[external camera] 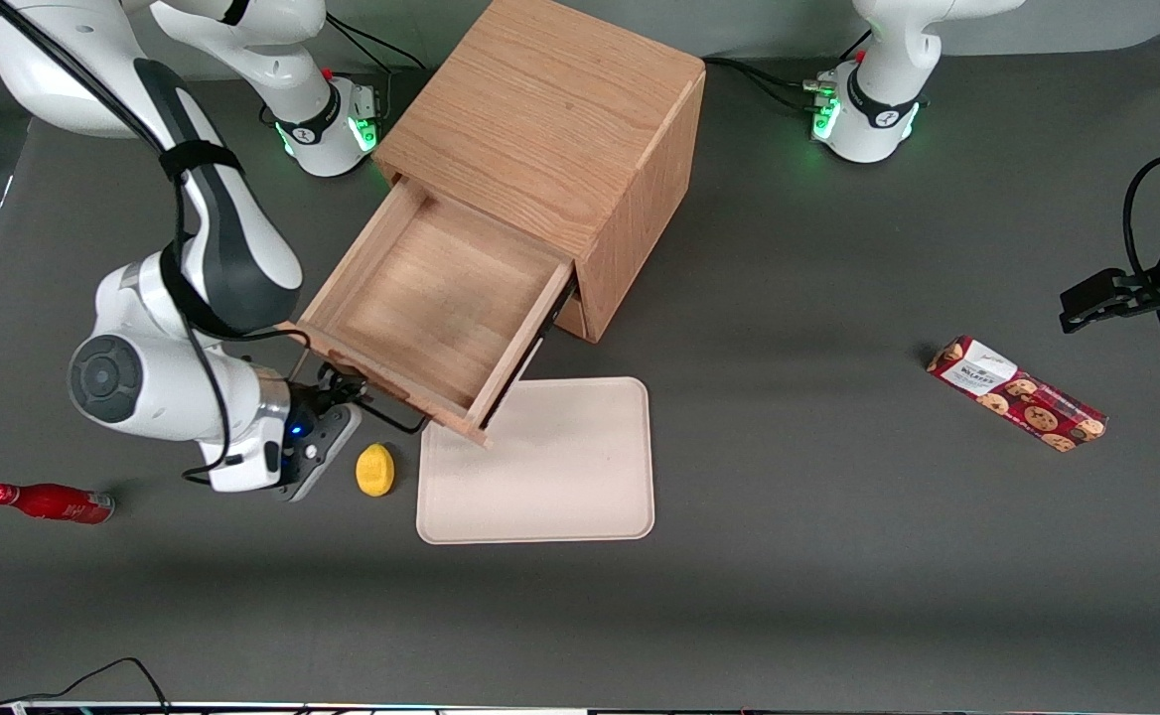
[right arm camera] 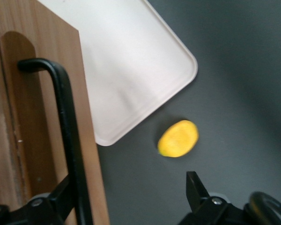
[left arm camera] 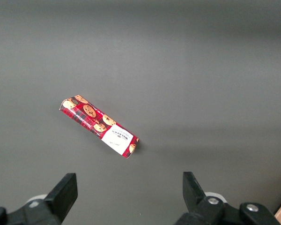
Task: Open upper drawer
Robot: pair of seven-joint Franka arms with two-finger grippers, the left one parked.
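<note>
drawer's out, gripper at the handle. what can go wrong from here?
1. The gripper is open with the handle between its fingers; lifting away carelessly could snag the bar and jerk the upper drawer.
2. The lemon lies close beside the gripper; a sideways retreat could knock it.
3. The drawer's front corner overhangs the tray; pulling further may tip the drawer.

Light oak upper drawer (external camera: 438, 313) with a black handle (right arm camera: 70, 136), on a dark grey bench (external camera: 838, 546).
Cream tray (external camera: 540, 467), yellow fruit, perhaps a lemon (external camera: 374, 469), red bottle (external camera: 52, 502), red cookie-patterned packet (external camera: 1017, 393); gripper (external camera: 327, 392) fingers (right arm camera: 199, 192) black.
</note>
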